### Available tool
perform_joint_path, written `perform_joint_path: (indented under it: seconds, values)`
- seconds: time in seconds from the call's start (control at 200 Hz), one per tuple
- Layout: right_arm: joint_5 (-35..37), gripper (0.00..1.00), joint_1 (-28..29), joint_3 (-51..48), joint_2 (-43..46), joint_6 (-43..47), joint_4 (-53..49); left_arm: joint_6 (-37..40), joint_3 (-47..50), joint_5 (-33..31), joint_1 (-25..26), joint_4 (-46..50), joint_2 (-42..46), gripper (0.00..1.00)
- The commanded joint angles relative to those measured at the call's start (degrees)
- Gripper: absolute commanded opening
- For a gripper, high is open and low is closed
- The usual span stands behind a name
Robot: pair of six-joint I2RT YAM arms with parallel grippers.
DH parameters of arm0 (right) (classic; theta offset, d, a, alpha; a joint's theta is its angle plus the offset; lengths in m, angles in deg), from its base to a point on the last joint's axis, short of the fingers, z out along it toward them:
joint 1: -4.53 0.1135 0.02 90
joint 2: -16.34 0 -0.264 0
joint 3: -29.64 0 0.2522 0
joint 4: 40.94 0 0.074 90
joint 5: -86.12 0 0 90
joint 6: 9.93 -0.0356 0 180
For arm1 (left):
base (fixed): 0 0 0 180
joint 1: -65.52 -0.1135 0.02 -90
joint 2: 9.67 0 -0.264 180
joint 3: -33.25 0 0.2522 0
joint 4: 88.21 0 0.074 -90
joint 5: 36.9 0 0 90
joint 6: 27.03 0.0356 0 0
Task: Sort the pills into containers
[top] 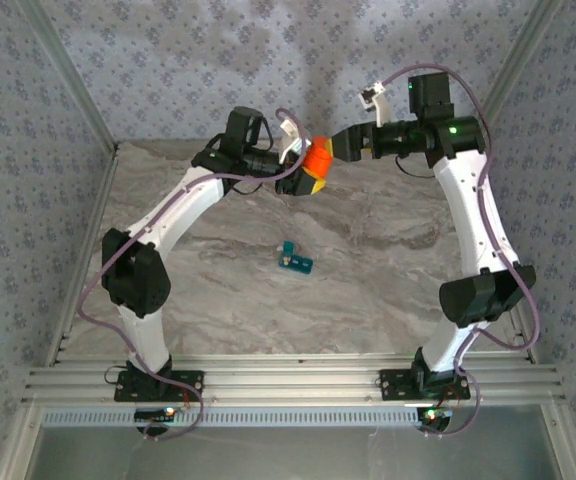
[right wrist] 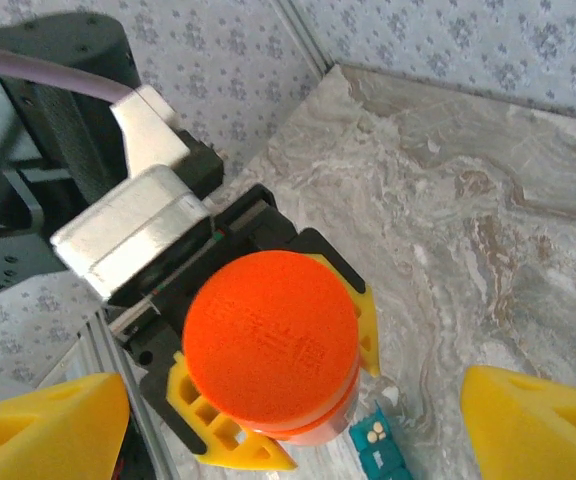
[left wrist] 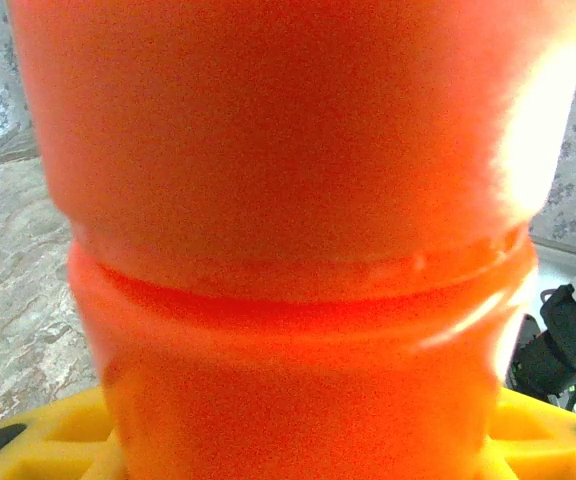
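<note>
The left end effector is closed around an orange bottle, its yellow fingers clamped on either side of the body just below the cap. It holds the bottle in the air over the far part of the table, tilted so that the cap faces the right arm. The right end effector sits just beside the capped end and holds nothing. Its 2 yellow fingers are spread wide, 1 on each side of the cap, and whether they touch it I cannot tell. The teal pill box lies flat on the marbled table near its middle, well apart from both end effectors. In the right wrist view, 1 end of it shows below the bottle, with small pale marks on top.
</note>
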Motion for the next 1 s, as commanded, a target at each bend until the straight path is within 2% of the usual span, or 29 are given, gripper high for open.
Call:
perform_joint_path:
  seconds: [0.0,0.28,0.54,0.635,0.69,0.835,0.994]
  values:
    - [1.0,0.87,0.8,2.5,-0.9,1.7,-2.7,1.8,-2.9,2.8,0.4,1.8,-0.6,0.0]
    - [1.4,0.8,2.4,4.5,-2.8,1.0,-2.7,2.2,-3.5,2.8,0.8,3.0,-0.8,0.0]
    - [0.8,0.61,3.8,4.4,-3.6,1.4,-3.8,2.2,-3.9,2.7,0.9,3.2,-0.7,0.0]
    - [1.2,0.51,3.8,3.8,-3.4,1.6,-4.3,2.2,-4.0,2.6,0.9,3.2,-0.6,0.0]
    - [1.5,0.46,3.8,2.9,-3.0,1.5,-3.9,2.1,-4.0,2.5,0.9,3.2,-0.5,0.0]
    - [2.6,0.42,3.9,-2.1,-0.7,-1.6,-0.2,1.9,-3.9,1.8,0.9,2.8,-0.3,0.0]
    - [6.8,0.38,4.6,-12.0,3.1,-10.5,10.2,-0.4,-2.0,-2.9,1.4,-1.9,0.7,0.0]
